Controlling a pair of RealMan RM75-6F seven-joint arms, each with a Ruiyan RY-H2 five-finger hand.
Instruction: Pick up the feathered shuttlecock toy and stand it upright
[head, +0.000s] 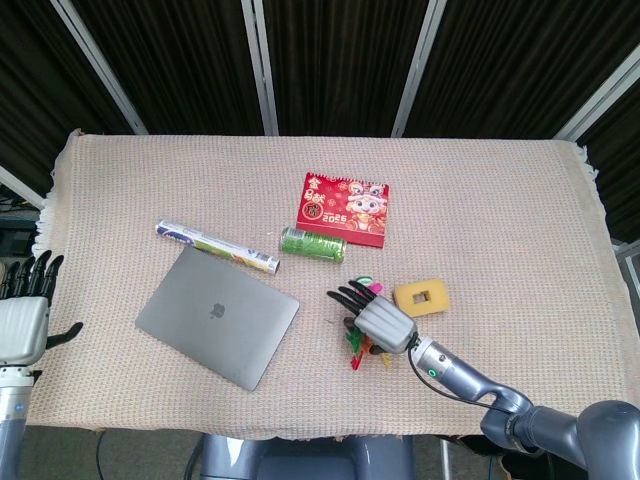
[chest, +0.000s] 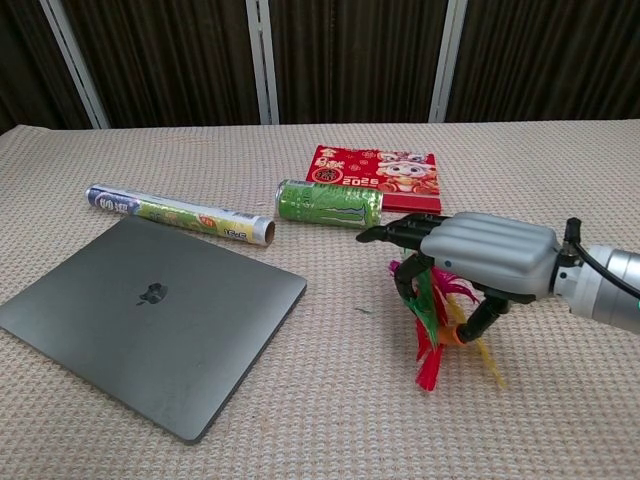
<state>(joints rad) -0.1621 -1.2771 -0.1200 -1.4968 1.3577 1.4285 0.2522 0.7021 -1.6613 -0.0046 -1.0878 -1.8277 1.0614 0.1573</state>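
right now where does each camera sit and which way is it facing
Head view: high above the near table edge, looking steeply down on the whole table; shows the left hand off the left edge and the right hand over the shuttlecock.
Chest view: low at the near edge, looking slantingly down across the table toward the dark curtains; only the right hand shows, fingers around the shuttlecock.
Both share: right hand, shuttlecock, laptop, can, calendar.
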